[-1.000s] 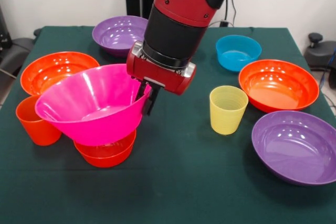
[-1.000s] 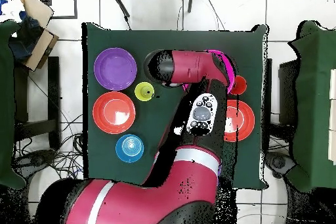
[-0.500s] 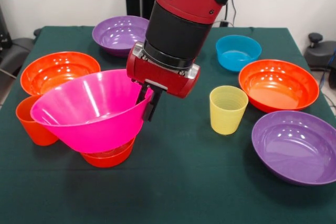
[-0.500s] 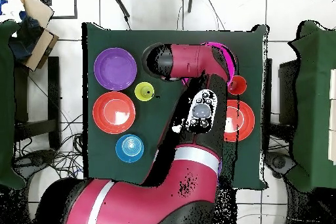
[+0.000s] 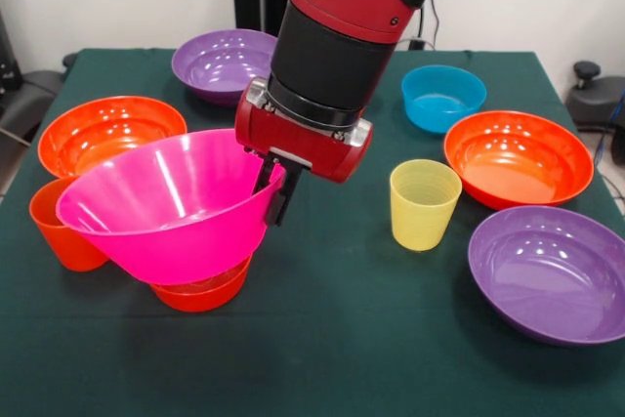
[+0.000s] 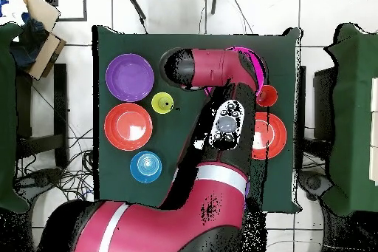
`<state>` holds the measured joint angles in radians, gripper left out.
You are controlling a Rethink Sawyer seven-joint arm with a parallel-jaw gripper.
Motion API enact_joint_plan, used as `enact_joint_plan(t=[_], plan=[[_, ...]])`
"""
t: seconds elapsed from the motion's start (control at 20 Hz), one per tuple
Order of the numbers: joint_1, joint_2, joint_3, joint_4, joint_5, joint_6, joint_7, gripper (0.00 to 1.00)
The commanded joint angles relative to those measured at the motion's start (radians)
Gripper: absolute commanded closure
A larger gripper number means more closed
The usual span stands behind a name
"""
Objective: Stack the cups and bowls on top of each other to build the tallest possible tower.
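My pincer [image 5: 277, 187] is clamped on the right rim of the big pink bowl [image 5: 161, 207], holding it tilted. The bowl sits over the small orange bowl [image 5: 200, 290] at the desk's [image 5: 322, 349] near left, with the orange cup [image 5: 61, 227] just left of it.

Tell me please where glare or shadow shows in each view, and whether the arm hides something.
Front view: white glare streaks on the pink bowl and purple bowl; soft shadow beside the yellow cup. Overhead view: the arm covers most of the pink bowl; flat light, little glare.

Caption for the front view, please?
Gripper clamps the tilted pink bowl's rim over a small orange bowl.
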<state>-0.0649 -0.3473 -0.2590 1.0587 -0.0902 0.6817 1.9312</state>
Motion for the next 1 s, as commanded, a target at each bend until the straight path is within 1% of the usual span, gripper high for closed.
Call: enact_joint_plan(t=[0.05, 0.4, 0.65, 1.0], plan=[[-0.001, 0.03, 0.077, -0.007, -0.071, 0.148, -0.113, 1.0], [-0.005, 0.018, 0.085, 0.022, -0.061, 0.161, -0.097, 1.0], [-0.012, 0.004, 0.098, 0.064, -0.054, 0.137, -0.091, 1.0], [-0.017, 0.007, 0.103, 0.063, -0.053, 0.13, -0.094, 1.0]])
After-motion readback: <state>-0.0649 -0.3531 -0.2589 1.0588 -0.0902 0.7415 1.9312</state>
